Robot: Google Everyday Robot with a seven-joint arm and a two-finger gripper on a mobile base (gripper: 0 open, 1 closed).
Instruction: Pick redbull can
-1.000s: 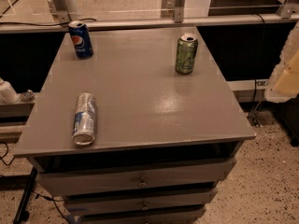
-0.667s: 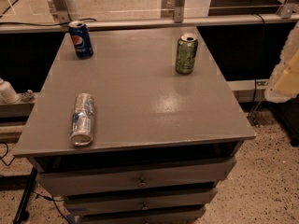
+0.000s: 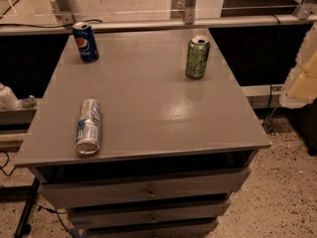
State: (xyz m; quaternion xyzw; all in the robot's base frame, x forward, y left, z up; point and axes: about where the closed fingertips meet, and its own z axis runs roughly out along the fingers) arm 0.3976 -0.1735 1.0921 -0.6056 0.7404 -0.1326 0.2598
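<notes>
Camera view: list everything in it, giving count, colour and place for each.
redbull can: 1, silver with blue patches, lying on its side at the front left of the cabinet top.
Pepsi can: 1, dark blue, upright at the back left corner.
green can: 1, green, upright at the back right.
cabinet: 1, grey, centre of the view, holding all three cans.
drawers: at least 2, grey, stacked under the top.
pale shape: 1, cream, at the right edge beside the cabinet; possibly part of the robot, cannot tell.
gripper: possibly the pale shape at the right edge, cannot tell.
</notes>
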